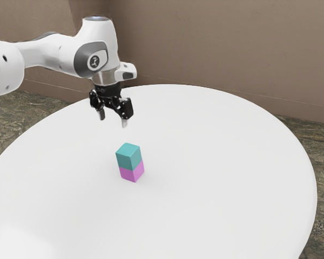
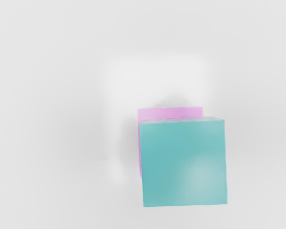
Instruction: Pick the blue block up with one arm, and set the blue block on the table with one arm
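Hanging open and empty, the pincer is above the blue block, which sits on the pink block, slightly left of the middle of the counter in the exterior view. An off-centre descent could topple the blue block; closing too low could drag the pink block along.

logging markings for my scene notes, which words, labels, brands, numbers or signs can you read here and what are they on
No text can be read.
Too small to read: a dark mark on the side of the arm.
None on the faces that show of the blue block or the pink block.
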